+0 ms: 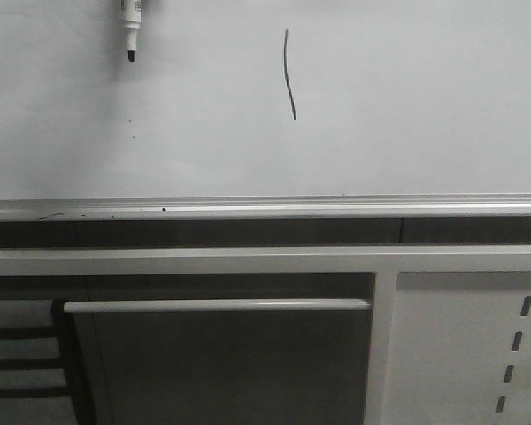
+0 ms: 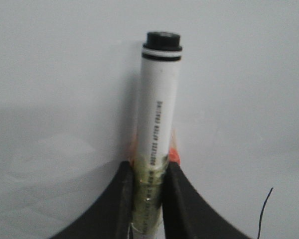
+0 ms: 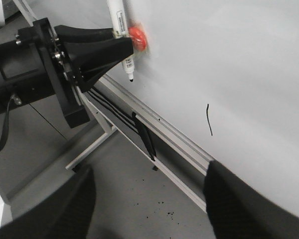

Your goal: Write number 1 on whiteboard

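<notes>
The number 1 [image 1: 289, 74] is drawn on the whiteboard [image 1: 425, 106], a thin black stroke near top centre. A marker [image 1: 131, 27] is seen at 9 o'clock from it, tip down, well apart from the stroke. The marker is clamped between the closed fingers of the left gripper [image 2: 148, 199]. The right gripper [image 3: 149, 199] is spread wide, nothing held. A metal ledge [image 1: 265, 209] is seen at 6 o'clock.

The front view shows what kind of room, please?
Probably a lab or workshop: a large whiteboard on a metal stand, a perforated cabinet panel below it, and a bare grey floor under the robot arms.
</notes>
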